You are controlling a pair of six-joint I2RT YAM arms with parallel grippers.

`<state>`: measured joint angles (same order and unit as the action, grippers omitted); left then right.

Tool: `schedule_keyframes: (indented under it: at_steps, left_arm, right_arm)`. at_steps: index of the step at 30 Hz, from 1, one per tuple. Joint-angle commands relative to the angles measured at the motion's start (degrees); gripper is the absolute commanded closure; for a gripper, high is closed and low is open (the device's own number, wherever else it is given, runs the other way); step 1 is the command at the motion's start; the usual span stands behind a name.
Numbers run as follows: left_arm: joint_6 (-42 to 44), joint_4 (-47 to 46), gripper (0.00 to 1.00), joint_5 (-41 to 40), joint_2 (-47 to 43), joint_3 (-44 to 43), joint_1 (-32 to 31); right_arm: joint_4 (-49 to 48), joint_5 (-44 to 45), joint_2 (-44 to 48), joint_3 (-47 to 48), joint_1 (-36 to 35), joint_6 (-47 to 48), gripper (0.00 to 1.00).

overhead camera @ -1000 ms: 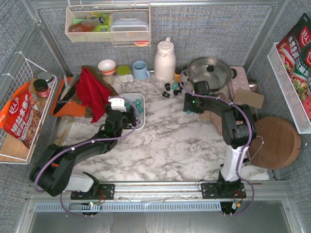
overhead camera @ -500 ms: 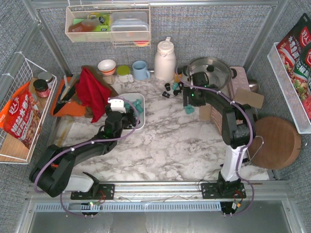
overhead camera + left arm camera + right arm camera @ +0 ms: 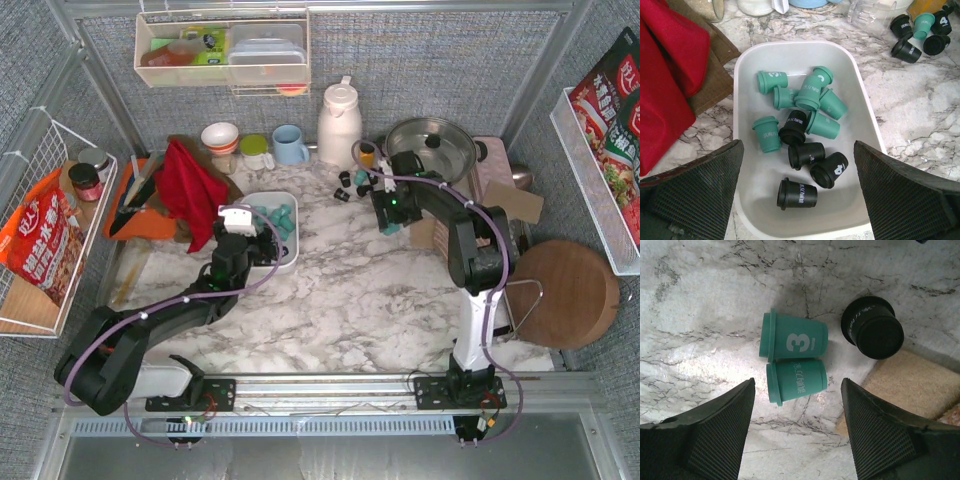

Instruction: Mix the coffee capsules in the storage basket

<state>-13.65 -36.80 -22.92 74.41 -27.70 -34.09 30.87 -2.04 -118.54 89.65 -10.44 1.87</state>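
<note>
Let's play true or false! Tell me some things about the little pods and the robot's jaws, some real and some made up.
1. The white tray holds green pods and black pods. True.
2. The left jaws are squeezing a pod. False: they stand open above the tray, holding nothing.
3. A pair of green pods lies side by side on the counter below the open right jaws. True.
4. The numbered pod in that pair shows a 7. False: it shows a 3.

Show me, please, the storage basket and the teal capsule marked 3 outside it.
storage basket [image 3: 795, 46]: left wrist view, far rim.
teal capsule marked 3 [image 3: 799, 342]: right wrist view, printed side.
</note>
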Motion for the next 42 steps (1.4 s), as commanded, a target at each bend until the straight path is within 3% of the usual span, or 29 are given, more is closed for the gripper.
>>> schedule_keyframes:
  at_steps: [1, 8, 14, 22, 33, 38, 42]
  left_arm:
    - [0.49, -2.22, 0.01, -0.47, 0.12, 0.04, 0.07]
    - [0.2, -2.27, 0.01, 0.23, 0.94, -0.5, 0.07]
    - [0.49, -2.42, 0.01, 1.74, 1.17, -0.86, 0.03]
    - [5.2, -6.39, 0.01, 12.66, 1.42, -0.6, -0.5]
    - [30.43, -26.5, 0.01, 30.78, 8.64, 2.32, -12.73]
    - [33.75, -39.87, 0.01, 38.72, 11.22, 5.63, -13.62]
    - [34.74, -44.15, 0.01, 40.95, 11.18, 7.05, -13.89]
  right_arm:
    - [1.36, -0.59, -1.27, 1.31, 0.02, 2.06, 0.27]
    - [1.89, -0.64, -2.02, 2.32, 0.07, 2.34, 0.37]
    - [1.61, -2.6, -1.03, 1.78, 0.07, 2.37, 0.64]
    - [-3.95, -7.58, 10.62, -6.05, -0.56, -5.01, 0.66]
    - [-38.9, -27.0, 33.16, -36.19, -7.17, -23.6, 0.67]
    - [-45.81, -33.37, 36.24, -39.49, -11.01, -23.88, 0.67]
    - [-49.13, -37.18, 36.89, -39.73, -13.47, -23.15, 0.67]
